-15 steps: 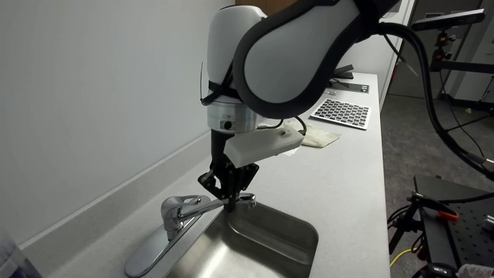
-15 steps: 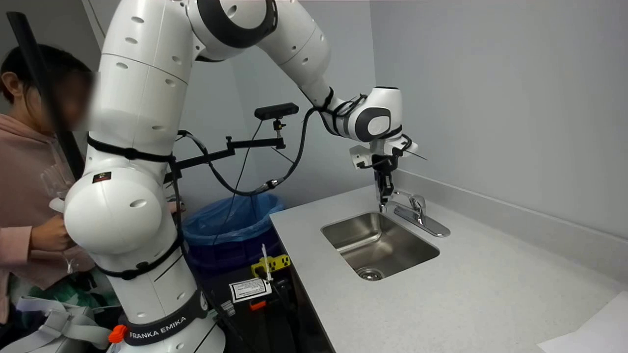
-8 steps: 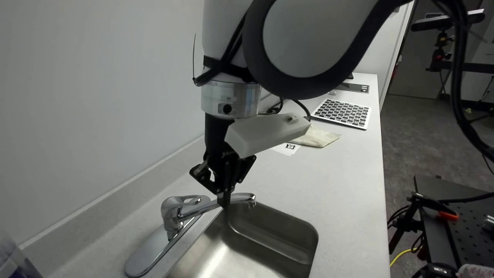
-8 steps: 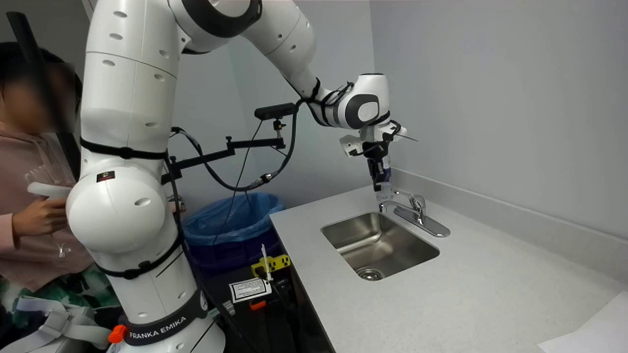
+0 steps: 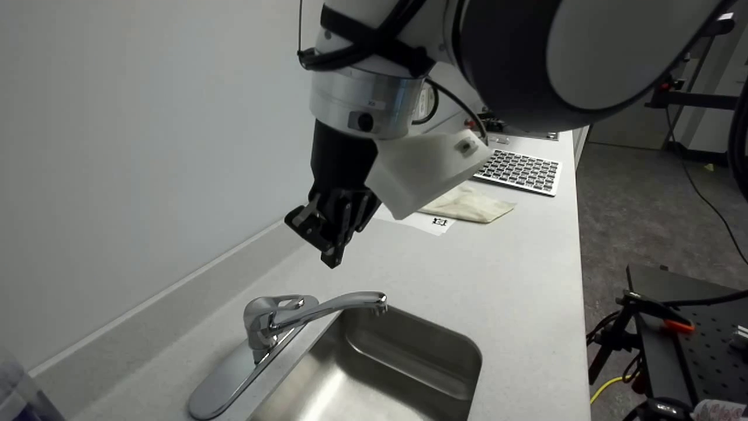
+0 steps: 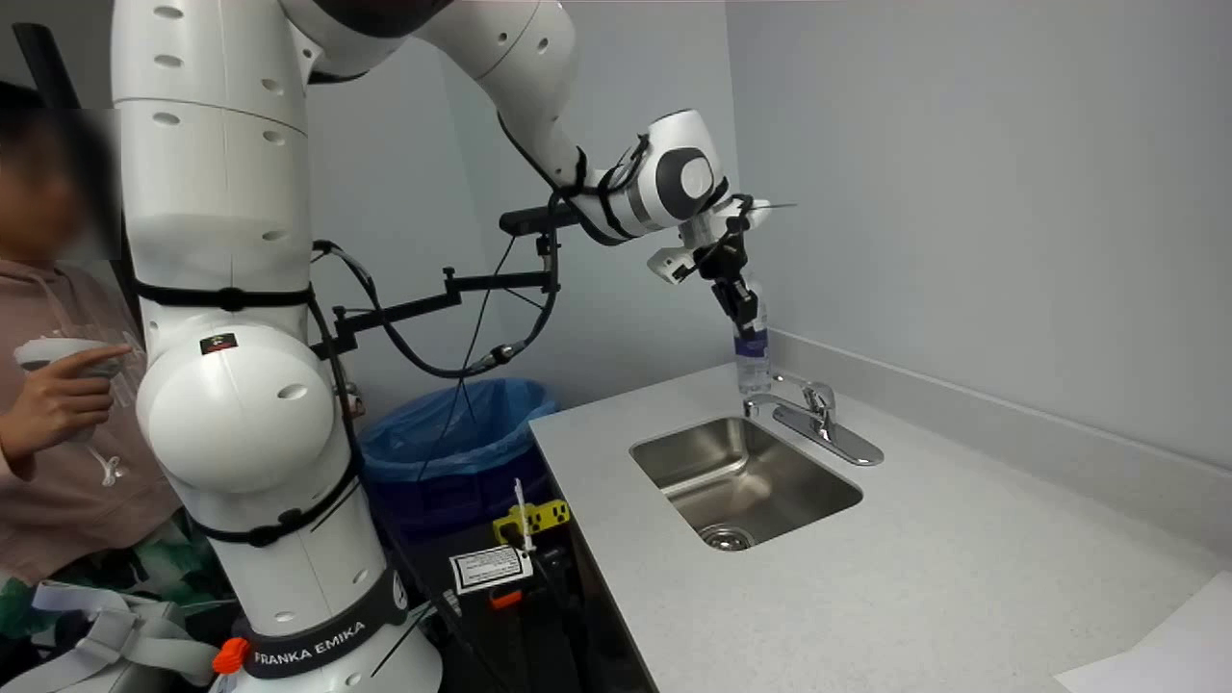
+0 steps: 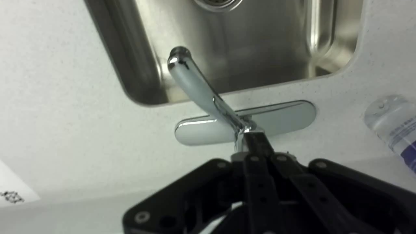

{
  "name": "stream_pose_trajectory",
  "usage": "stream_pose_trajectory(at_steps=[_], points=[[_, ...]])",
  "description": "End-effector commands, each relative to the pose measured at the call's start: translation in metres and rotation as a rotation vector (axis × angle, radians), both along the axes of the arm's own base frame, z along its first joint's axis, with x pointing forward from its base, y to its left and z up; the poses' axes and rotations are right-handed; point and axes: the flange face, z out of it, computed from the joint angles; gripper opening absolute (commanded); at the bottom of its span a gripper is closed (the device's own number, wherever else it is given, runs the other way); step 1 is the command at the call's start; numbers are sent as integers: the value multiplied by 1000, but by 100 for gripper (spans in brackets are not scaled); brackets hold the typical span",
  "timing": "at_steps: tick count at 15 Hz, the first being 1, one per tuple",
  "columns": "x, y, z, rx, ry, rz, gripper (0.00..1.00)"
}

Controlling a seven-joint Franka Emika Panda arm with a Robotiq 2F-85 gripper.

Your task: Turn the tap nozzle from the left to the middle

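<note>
Hovering above one tap (image 5: 315, 311) is one robot hand (image 5: 332, 261).

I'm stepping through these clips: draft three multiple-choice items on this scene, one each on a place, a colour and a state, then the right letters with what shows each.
1. In the wrist view, where does the tip of the tap nozzle appear?
A) over the counter
B) over the sink basin
C) over the bottle

2. What colour is the bin liner?
A) blue
B) red
C) yellow

3. How does the pincer stand?
A) wide open
B) shut on the nozzle
C) shut, holding nothing

Right letters:
1: B, as the tip shows against the basin's steel in the wrist view.
2: A, as the draped plastic shows blue in an exterior view.
3: C, as its tips are together with nothing between them, and it is apart from the nozzle in both exterior views.
</note>
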Motion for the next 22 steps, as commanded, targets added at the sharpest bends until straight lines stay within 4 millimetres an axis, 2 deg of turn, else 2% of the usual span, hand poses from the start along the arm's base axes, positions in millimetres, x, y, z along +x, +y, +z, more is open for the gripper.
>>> stream_pose_trajectory(at_steps=[1, 5, 10, 18, 22], points=[[-16, -7, 25, -41, -160, -2, 32], [-22, -6, 40, -54, -287, 5, 63], [-27, -3, 46, -27, -384, 35, 99], [-38, 7, 39, 140, -418, 95, 100], [-35, 12, 35, 109, -406, 107, 100]])
